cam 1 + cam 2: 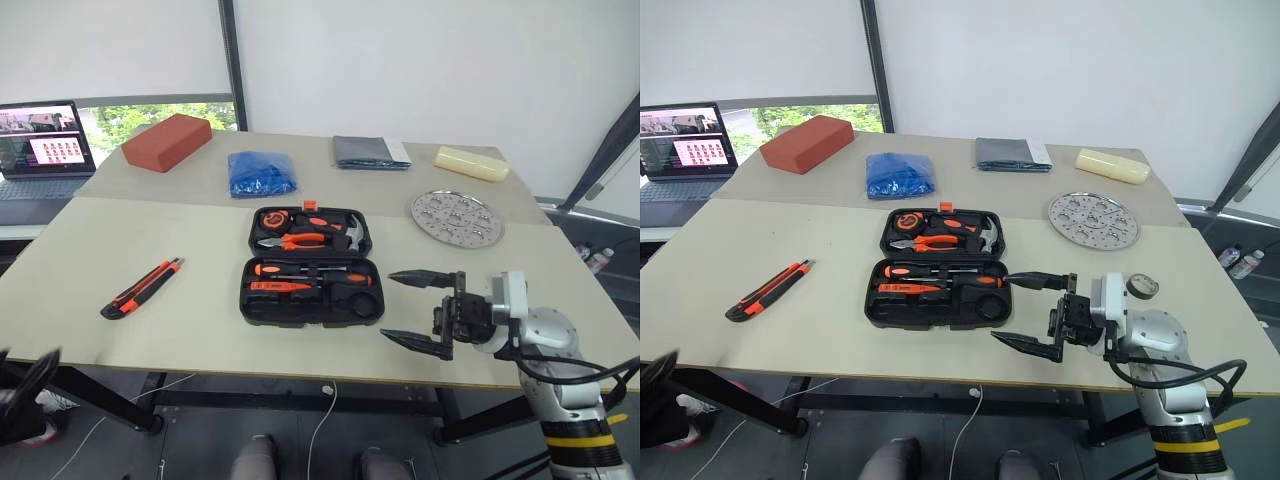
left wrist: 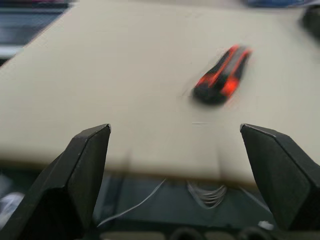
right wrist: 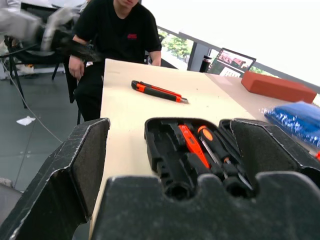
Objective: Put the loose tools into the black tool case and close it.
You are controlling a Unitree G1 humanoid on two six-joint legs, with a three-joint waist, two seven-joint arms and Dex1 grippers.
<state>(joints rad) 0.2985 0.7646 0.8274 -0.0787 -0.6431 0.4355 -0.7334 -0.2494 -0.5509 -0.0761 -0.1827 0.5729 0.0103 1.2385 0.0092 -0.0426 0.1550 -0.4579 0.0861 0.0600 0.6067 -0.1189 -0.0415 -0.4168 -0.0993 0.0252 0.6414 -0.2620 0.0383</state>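
Long orange-and-black utility knife (image 1: pixel 142 288) lies loose on the beige tabletop (image 1: pixel 200 330), well left of the open black moulded-plastic tool case (image 1: pixel 311 275). Likely light, rigid, smooth plastic body: best pinched across the middle of its narrow width. Left hand (image 2: pixel 175 165) wide open, empty, knife ahead of it. Right hand (image 1: pixel 425 312) wide open, empty, just right of case.

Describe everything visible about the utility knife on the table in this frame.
The utility knife is long and slim, with an orange-and-black body that looks like plastic. It lies flat and diagonal on the beige table, left of the open black tool case and well apart from it, near the front edge. Nothing touches it but the tabletop.
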